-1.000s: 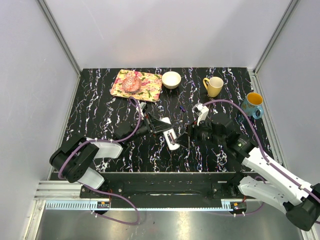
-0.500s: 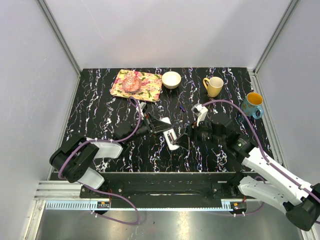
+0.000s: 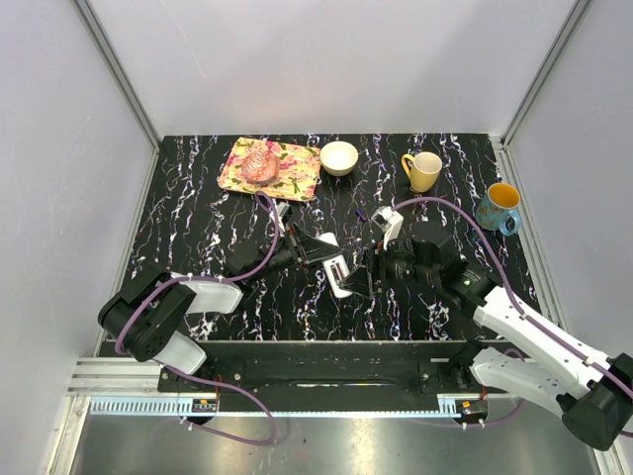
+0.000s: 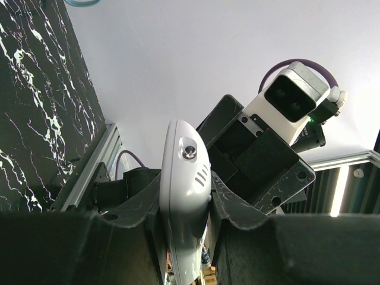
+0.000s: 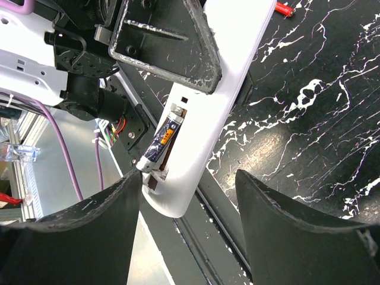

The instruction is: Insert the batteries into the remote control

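Observation:
My left gripper [image 4: 187, 199] is shut on the white remote control [image 4: 184, 178], holding it off the table; the overhead view shows the remote control [image 3: 339, 276] at the table's middle. In the right wrist view its slot faces the camera, and a dark blue-purple battery [image 5: 161, 139] lies in it tilted, its near end sticking out. My right gripper [image 5: 190, 199] is open around the remote's near end [image 5: 219, 101], its left finger [image 5: 113, 205] next to that battery end. One small battery [image 5: 284, 8] lies loose on the table.
At the back stand a floral tray [image 3: 292, 176] with a pink object, a white bowl [image 3: 339, 157] and a yellow mug [image 3: 423, 170]. A blue mug [image 3: 499, 206] is at the right edge. The table's front rail [image 5: 219, 225] runs just under the remote.
My right gripper has barely moved; its open fingers still straddle the remote's near end. The left gripper and the remote have stayed put.

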You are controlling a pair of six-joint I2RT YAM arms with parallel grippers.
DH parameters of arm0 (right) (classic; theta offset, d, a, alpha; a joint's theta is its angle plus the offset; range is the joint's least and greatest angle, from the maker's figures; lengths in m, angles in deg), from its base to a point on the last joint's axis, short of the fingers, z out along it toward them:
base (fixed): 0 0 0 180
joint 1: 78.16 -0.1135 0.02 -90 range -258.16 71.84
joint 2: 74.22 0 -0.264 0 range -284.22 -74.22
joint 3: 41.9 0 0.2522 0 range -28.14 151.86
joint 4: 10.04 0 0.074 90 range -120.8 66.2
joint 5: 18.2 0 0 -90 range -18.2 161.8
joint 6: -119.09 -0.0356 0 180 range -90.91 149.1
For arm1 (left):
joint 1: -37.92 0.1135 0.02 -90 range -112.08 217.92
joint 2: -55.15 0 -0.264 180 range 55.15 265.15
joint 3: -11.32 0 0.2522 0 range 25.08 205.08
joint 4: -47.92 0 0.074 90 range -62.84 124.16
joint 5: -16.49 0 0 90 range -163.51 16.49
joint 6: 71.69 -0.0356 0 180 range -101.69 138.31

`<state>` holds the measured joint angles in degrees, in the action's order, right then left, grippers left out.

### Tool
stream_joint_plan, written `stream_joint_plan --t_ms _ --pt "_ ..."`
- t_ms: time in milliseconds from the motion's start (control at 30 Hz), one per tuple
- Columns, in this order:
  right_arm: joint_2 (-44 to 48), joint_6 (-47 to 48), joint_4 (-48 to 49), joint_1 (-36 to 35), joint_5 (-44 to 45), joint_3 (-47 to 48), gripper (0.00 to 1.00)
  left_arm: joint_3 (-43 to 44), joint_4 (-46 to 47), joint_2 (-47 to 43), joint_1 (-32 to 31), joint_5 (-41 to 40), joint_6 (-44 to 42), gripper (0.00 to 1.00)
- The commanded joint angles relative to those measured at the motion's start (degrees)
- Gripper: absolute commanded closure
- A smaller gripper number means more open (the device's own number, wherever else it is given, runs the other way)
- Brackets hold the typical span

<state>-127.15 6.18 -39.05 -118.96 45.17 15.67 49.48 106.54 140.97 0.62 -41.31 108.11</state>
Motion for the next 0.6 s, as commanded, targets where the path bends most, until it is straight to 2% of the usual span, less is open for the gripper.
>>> stream_joint_plan --t_ms 0,567 --pt "-0.86 0.86 2.41 0.28 0.00 1.45 0.31 1.61 22.98 -1.97 -0.14 1.28 0.29 1.00" --pt "-3.59 -0.55 3.29 0.28 0.00 1.98 0.33 1.96 22.98 -2.59 -0.41 2.69 -0.41 1.00"
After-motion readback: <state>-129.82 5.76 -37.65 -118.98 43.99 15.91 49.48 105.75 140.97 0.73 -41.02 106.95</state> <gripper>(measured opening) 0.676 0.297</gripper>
